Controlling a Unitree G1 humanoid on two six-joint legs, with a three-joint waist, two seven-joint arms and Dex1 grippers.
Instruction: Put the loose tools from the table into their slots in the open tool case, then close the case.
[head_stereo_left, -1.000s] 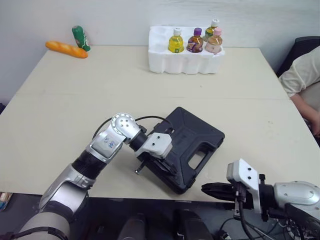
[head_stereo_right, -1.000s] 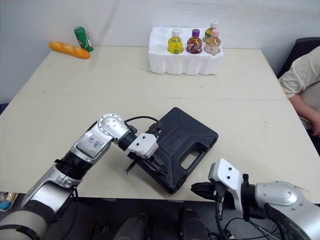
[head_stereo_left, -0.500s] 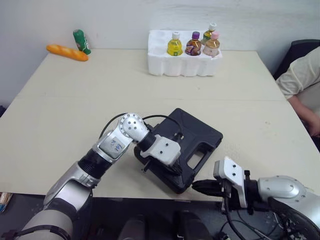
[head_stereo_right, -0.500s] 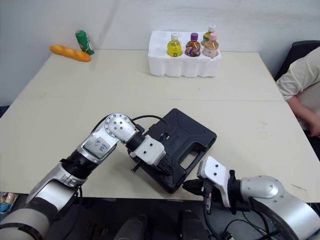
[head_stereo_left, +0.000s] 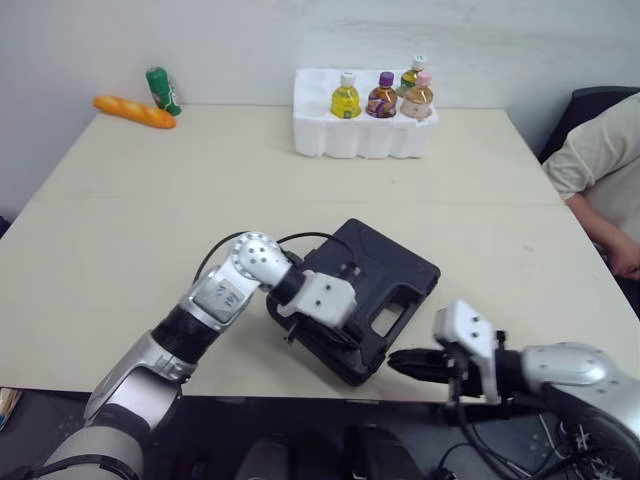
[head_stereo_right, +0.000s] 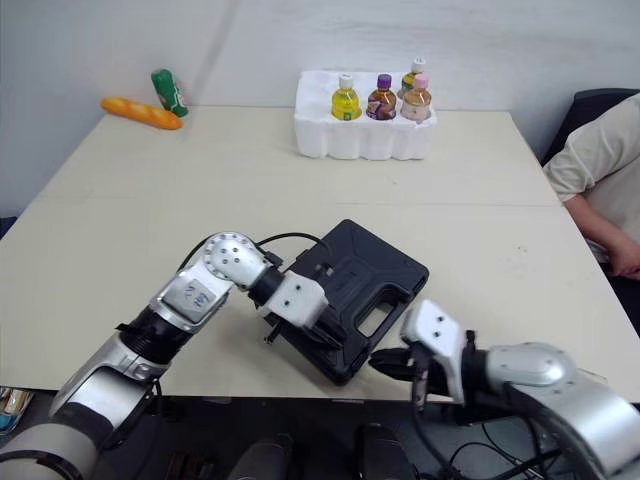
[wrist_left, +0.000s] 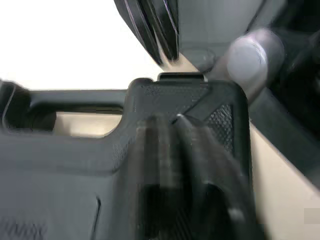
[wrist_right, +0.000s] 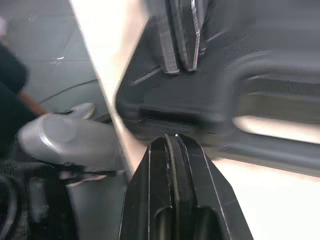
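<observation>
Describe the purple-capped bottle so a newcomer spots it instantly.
Find the white foam tray at the far edge of the table. In its front row of three, the purple-capped bottle stands in the middle, dark-bodied, between the yellow bottle and the pink-capped bottle.

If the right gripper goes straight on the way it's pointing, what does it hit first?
Most likely the case. The right gripper points at its near corner, at the table edge, with nothing between them in the right wrist view. Height is hard to judge.
</observation>
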